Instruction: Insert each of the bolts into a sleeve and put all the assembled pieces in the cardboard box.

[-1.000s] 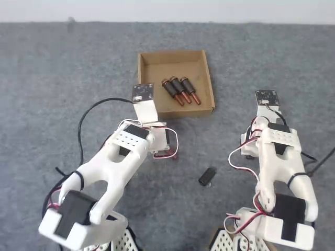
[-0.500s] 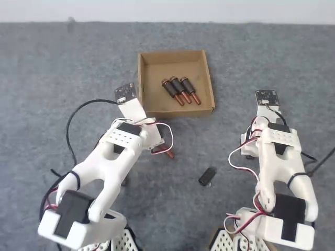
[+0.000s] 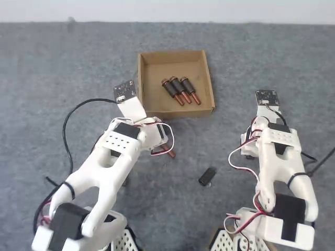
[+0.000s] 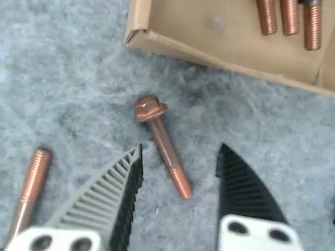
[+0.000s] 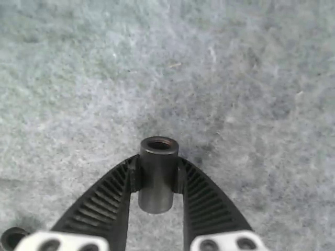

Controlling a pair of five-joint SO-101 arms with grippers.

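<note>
Copper threaded bolt (image 4: 162, 141), hex flange head, lies flat on grey carpet (image 3: 52, 78), high view centre, just below the cardboard box (image 3: 175, 56). Left gripper (image 4: 180, 151) hangs over it, ribbed jaws apart. Right gripper (image 5: 157, 163), frame right, clamps an upright black tubular sleeve (image 5: 157, 185).

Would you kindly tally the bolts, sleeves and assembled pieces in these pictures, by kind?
Assembled pieces in the box: 3
Loose bolts: 2
Loose sleeves: 2, one in the right end effector
Total: 7
</note>
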